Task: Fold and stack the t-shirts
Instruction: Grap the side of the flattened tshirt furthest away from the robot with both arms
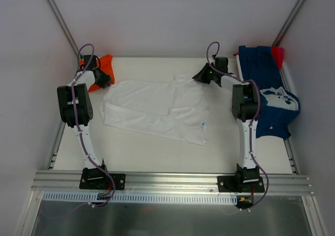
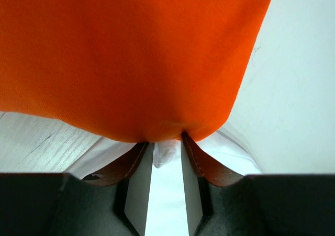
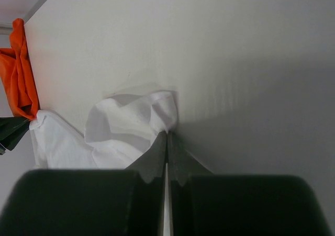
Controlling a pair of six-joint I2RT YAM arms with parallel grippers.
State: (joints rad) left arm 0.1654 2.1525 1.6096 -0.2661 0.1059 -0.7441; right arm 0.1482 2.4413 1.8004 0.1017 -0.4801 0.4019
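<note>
On matte table [image 1: 157, 152] | left pincer [image 2: 166, 144] nips soft white t-shirt [image 1: 157, 108] beside orange t-shirt [image 2: 131, 53] | right pincer [image 3: 167, 135] pinches its rumpled corner

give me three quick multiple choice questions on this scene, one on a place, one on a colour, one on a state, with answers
1. Where does the navy t-shirt lie?
A) at the right edge of the table
B) in the middle
C) at the far left corner

2. What colour is the print on it?
A) yellow
B) white
C) red

3. How is the right hand?
A) wide open over bare table
B) shut on the navy t-shirt
C) shut on an edge of the white t-shirt

Answers:
1 A, the top view shows it draped at the right side.
2 B, white patches show on the blue cloth.
3 C, the right wrist view shows the fingers closed together with white cloth pinched at their tips.
</note>
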